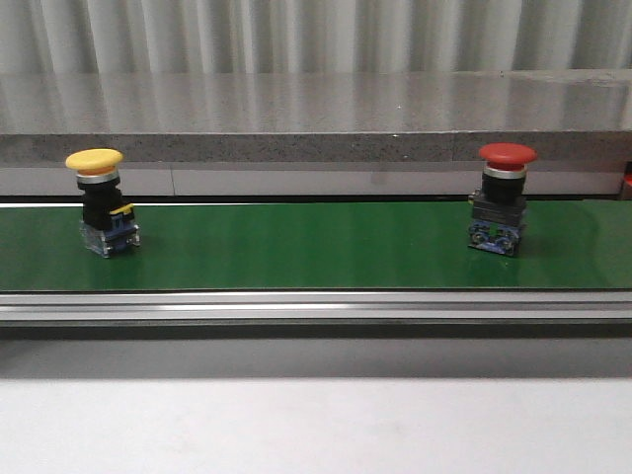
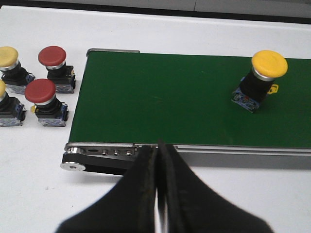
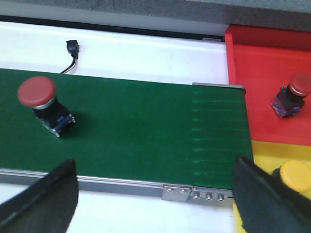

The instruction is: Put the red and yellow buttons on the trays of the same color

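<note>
A long green belt runs across the white counter. On it stand two mushroom-capped buttons, well apart: a yellow button toward my left end and a red button toward my right end, both upright.

My left fingers are pressed together, holding nothing, just off the belt's near edge. Beside that end of the belt, spare red and yellow buttons sit on the counter.

My right fingers are spread wide and empty. Past the belt's end lie a red tray holding a red button and a yellow tray holding a yellow one.
</note>
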`<control>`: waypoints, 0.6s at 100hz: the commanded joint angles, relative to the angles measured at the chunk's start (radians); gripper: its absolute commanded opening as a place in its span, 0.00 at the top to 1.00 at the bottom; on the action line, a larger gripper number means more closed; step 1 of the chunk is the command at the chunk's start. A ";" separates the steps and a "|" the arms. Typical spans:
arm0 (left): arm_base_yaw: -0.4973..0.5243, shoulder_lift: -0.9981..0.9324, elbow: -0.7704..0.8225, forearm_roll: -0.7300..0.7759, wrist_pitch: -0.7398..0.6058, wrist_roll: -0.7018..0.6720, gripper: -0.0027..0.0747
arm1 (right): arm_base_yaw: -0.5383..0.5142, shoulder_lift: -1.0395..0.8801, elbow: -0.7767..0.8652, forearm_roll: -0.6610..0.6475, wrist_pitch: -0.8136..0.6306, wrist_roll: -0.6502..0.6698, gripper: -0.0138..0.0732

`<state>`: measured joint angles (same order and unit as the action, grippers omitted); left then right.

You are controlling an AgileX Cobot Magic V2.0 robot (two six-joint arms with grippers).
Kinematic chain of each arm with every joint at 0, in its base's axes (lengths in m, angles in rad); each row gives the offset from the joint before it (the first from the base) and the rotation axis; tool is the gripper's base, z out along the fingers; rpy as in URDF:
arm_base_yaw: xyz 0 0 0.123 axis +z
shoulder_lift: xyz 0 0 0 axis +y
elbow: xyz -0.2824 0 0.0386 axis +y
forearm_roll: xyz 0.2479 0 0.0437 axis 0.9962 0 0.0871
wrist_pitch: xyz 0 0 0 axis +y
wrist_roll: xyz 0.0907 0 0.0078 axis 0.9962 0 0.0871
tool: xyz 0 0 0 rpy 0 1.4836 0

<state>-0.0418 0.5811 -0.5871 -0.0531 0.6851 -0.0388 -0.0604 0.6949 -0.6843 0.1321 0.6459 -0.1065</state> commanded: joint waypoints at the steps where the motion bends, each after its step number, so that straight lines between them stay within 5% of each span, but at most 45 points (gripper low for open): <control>1: -0.008 0.001 -0.026 -0.013 -0.062 0.002 0.99 | 0.006 0.023 -0.027 0.024 -0.073 -0.006 0.10; 26: -0.008 0.001 -0.026 -0.013 -0.062 0.002 0.99 | 0.021 0.176 -0.028 0.034 -0.071 -0.037 0.10; 60: -0.008 0.001 -0.026 -0.013 -0.062 0.002 0.99 | 0.175 0.404 -0.066 0.034 -0.145 -0.055 0.10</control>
<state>-0.0418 0.5811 -0.5871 -0.0531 0.6851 -0.0368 0.0890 1.0590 -0.6938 0.1563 0.5770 -0.1467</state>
